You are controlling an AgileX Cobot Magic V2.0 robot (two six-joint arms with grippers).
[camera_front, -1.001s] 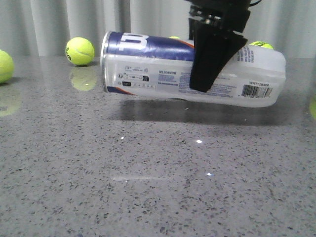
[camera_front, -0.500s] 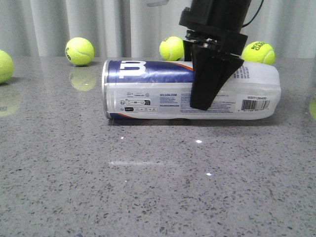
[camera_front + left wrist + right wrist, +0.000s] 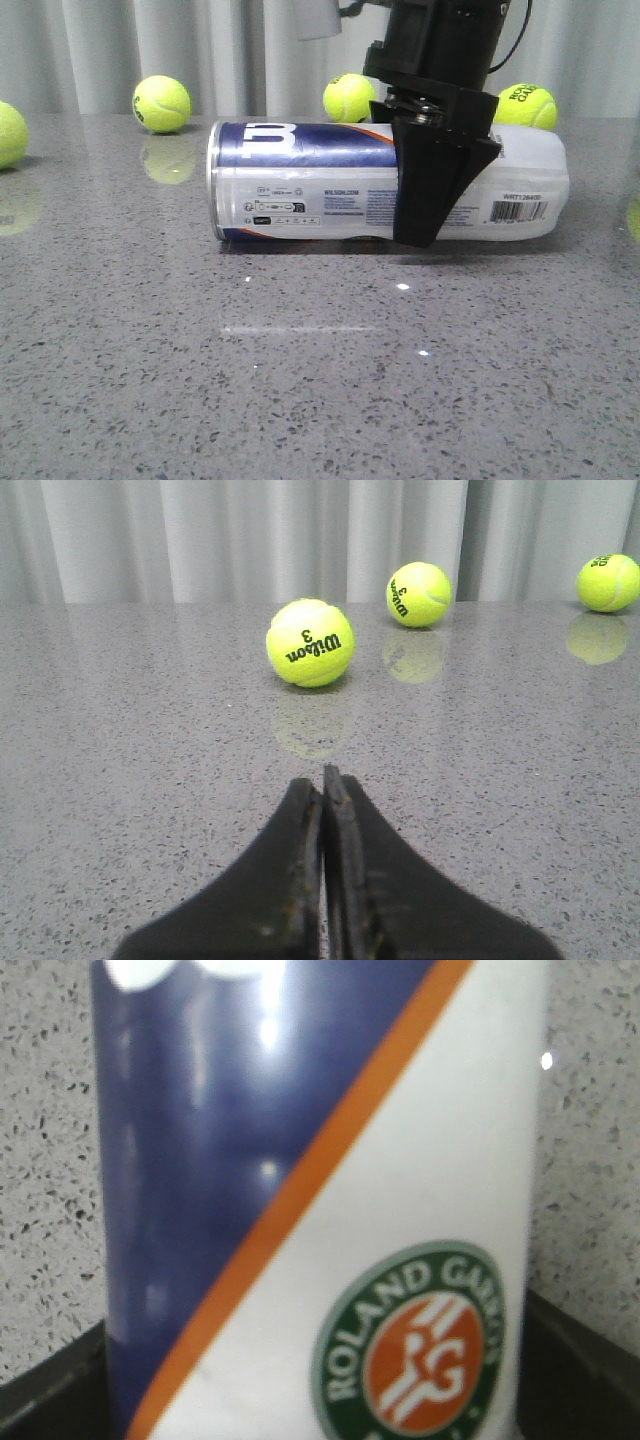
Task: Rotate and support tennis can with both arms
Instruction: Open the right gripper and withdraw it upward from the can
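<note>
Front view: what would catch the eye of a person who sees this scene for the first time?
The long white tennis can with navy-blue and orange label lies on its side on the grey speckled table, mid-scene. The black right gripper straddles it from above, towards its barcode end. Yellow-green tennis balls sit behind, near the curtain.

White, navy, orange tennis can

Right gripper shows matte black, a blocky housing tapering into a broad wedge-shaped finger, thin black cable trailing above. Left gripper shows two black angular fingers, faintly scuffed.
</note>
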